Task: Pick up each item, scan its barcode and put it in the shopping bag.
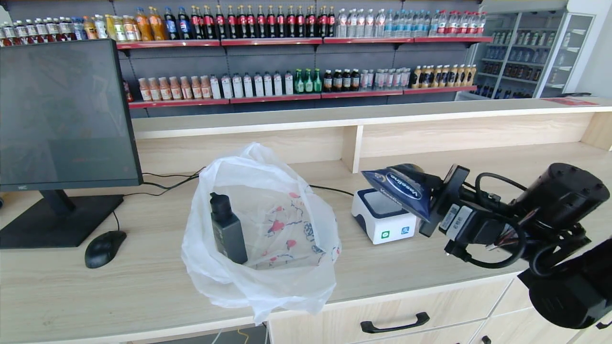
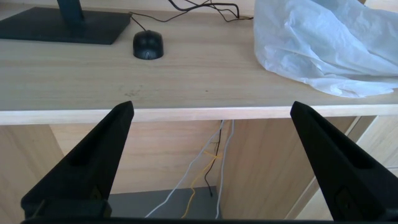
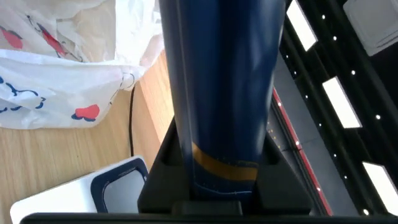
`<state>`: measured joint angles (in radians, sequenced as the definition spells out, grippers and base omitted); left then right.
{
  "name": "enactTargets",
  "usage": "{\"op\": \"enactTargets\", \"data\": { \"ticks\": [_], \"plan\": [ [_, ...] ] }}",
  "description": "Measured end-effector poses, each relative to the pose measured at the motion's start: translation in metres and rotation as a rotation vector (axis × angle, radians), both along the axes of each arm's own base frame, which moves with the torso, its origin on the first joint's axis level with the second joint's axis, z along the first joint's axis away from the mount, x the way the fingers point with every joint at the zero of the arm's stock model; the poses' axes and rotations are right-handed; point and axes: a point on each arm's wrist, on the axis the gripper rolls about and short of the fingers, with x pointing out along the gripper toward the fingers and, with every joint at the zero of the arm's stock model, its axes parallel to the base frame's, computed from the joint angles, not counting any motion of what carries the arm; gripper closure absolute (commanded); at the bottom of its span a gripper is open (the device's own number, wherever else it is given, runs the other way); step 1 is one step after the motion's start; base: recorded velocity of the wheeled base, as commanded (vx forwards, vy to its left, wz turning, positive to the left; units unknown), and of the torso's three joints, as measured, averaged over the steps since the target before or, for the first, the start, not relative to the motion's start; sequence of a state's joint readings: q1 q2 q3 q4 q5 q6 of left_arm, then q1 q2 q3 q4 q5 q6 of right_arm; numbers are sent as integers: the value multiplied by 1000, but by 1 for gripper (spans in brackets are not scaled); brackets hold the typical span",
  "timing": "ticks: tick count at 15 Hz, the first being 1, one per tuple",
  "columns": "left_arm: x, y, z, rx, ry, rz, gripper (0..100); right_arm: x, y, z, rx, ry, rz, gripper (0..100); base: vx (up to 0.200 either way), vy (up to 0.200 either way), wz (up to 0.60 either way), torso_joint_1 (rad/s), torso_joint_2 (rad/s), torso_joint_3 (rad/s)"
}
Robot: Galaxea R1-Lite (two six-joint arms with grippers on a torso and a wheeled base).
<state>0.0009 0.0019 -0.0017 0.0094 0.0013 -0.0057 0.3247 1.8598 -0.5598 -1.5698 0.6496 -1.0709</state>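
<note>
Counter (image 1: 430,258): your right gripper (image 1: 424,198) is clamped on the blue tube (image 1: 397,188), held over the scanner (image 1: 382,222) (barcode side possibly facing away), so you risk a misread.

Past the right gripper's (image 3: 217,155) jaws, the tube (image 3: 217,81) runs off the right wrist picture's edge; ahead of those jaws, in the head picture, it covers the scanner's (image 1: 382,224) rear corner.

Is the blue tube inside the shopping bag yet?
No, the right gripper holds the blue tube by the white scanner, outside the shopping bag.
</note>
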Motion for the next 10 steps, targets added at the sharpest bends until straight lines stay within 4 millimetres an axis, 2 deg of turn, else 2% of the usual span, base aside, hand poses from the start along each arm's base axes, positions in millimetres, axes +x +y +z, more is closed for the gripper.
{"op": "enactTargets", "data": {
  "ticks": [2, 4, 6, 10],
  "plan": [
    [0, 0, 0, 0, 0, 0, 0, -16, 5, 13, 64, 21, -1, 100, 0, 0, 0, 0, 0, 0],
    [0, 0, 0, 0, 0, 1, 0, -36, 9, 15, 141, 115, -36, 100, 0, 0, 0, 0, 0, 0],
    [0, 0, 0, 0, 0, 0, 0, -57, 11, 22, 283, 247, -40, 100, 0, 0, 0, 0, 0, 0],
    [0, 0, 0, 0, 0, 0, 0, -82, 7, 41, 597, 425, -60, 100, 0, 0, 0, 0, 0, 0]
  ]
}}
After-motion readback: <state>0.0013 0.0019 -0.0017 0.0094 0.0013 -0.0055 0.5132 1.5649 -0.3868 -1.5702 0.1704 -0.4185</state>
